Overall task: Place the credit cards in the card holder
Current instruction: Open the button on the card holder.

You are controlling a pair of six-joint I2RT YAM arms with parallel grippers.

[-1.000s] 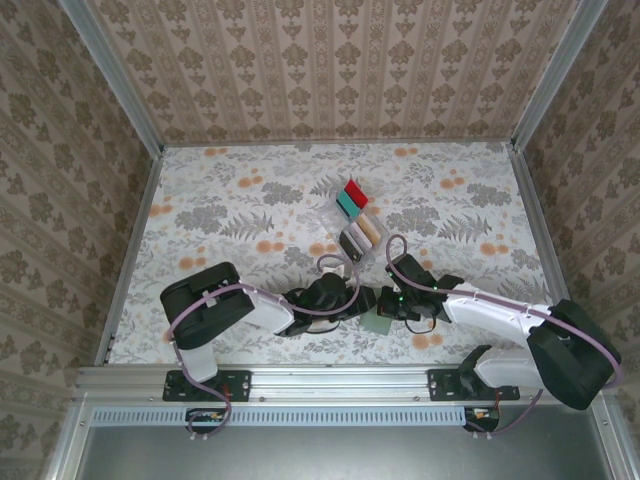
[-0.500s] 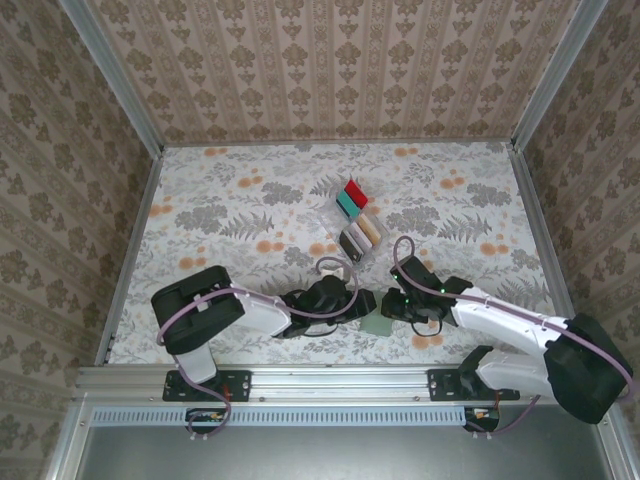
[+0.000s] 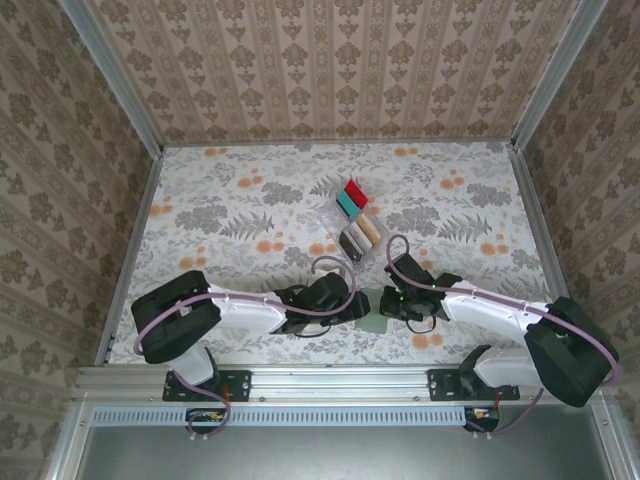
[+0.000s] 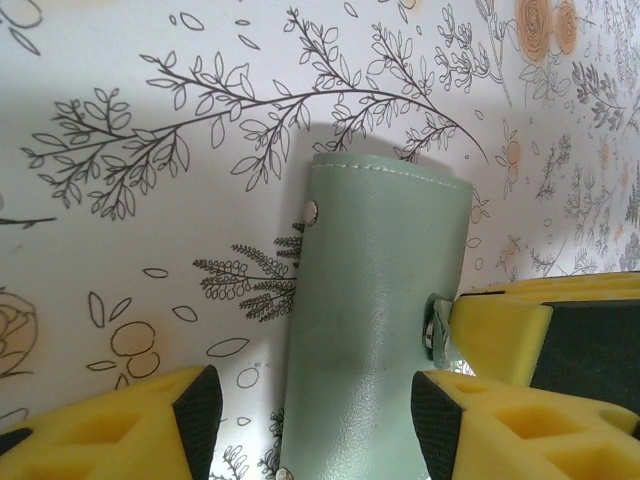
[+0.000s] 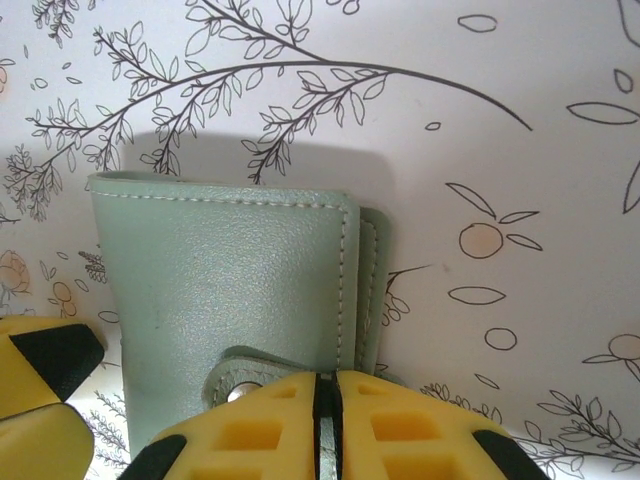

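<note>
Over the flowered counter (image 3: 230,190), the left arm (image 3: 240,310) and right arm (image 3: 490,310) lie low, reaching inward to meet near its front edge. The left end effector (image 4: 315,410) stands apart, straddling the closed green card holder (image 4: 380,300). The right end effector (image 5: 327,385) is pinched on its snap tab. Beyond, the credit cards (image 3: 352,198) sit in a clear tray (image 3: 335,218).
</note>
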